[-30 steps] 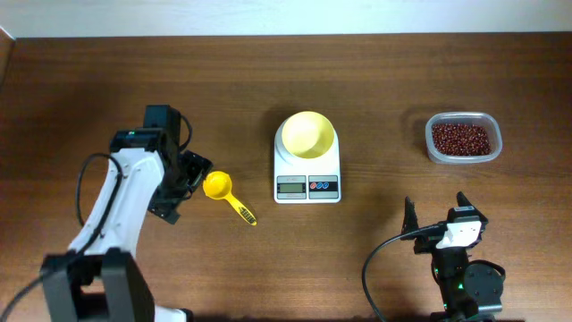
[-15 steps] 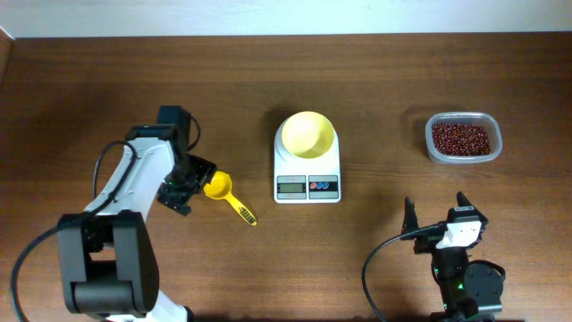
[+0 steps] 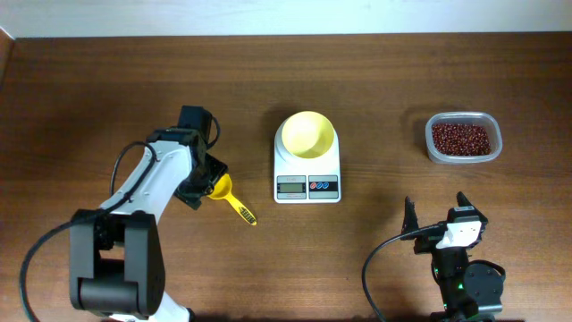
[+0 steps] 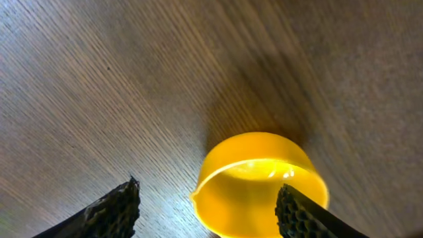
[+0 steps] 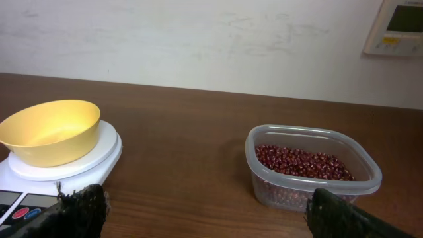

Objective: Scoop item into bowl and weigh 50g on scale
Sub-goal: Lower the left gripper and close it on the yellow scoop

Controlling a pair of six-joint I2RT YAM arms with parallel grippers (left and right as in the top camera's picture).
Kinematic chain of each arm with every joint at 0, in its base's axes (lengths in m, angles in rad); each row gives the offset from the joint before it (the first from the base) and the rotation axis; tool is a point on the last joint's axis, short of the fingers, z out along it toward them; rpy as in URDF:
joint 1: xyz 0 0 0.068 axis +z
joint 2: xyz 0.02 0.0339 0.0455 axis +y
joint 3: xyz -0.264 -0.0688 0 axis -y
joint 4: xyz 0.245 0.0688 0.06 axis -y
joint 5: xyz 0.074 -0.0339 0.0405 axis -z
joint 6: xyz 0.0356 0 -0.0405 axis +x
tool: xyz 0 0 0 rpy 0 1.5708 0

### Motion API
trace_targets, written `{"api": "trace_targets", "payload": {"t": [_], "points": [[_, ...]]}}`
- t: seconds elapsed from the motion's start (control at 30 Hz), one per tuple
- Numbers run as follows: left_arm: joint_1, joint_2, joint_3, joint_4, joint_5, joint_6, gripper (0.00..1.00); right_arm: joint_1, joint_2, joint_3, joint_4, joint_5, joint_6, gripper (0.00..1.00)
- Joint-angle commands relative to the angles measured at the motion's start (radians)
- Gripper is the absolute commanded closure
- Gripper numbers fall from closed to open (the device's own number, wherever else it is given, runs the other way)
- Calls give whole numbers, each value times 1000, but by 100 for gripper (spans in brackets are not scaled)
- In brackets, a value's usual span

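Note:
The pale yellow bowl point(image 3: 308, 133) sits empty on the white scale point(image 3: 307, 174); both also show in the right wrist view, the bowl point(image 5: 51, 131) on the scale point(image 5: 79, 162). The red-brown beans point(image 3: 461, 138) fill a clear tub point(image 3: 436, 154) at the right; they also show in the right wrist view point(image 5: 301, 162). A small yellow scoop point(image 3: 228, 197) lies left of the scale. My left gripper point(image 3: 207, 186) is open right over the scoop's cup point(image 4: 261, 182), one finger outside it and the other over its inside. My right gripper point(image 3: 435, 217) is open and empty near the front edge.
A pale wall stands behind the table's far edge point(image 5: 198, 39). Bare wood lies between the scale and the tub point(image 3: 384, 152).
My left gripper has moved right, from beside the scoop to over its cup. The scoop, bowl, scale and right arm have not moved.

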Motion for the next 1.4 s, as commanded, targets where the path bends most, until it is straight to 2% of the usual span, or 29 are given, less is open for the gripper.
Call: {"api": "trace_targets", "payload": {"t": [0.0, 0.27, 0.63, 1.1, 1.2, 1.23, 1.3, 1.37], "points": [[-2, 14, -50, 33, -17, -5, 32, 7, -8, -9, 0, -6, -3, 1], [-2, 14, -95, 116, -21, -5, 47, 7, -8, -9, 0, -6, -3, 1], [-2, 14, -114, 135, -21, -5, 59, 7, -8, -9, 0, -6, -3, 1], [-2, 21, -115, 140, -21, -5, 64, 7, -8, -9, 0, -6, -3, 1], [-2, 47, -115, 143, -17, -6, 70, 7, -8, -9, 0, -6, -3, 1], [-2, 56, -114, 145, -15, -6, 75, 7, -8, -9, 0, -6, -3, 1], [-2, 63, -114, 148, 2, -6, 100, 7, -8, -9, 0, -6, -3, 1], [-1, 62, -113, 153, 2, -5, 100, 7, -8, -9, 0, -6, -3, 1]]}}
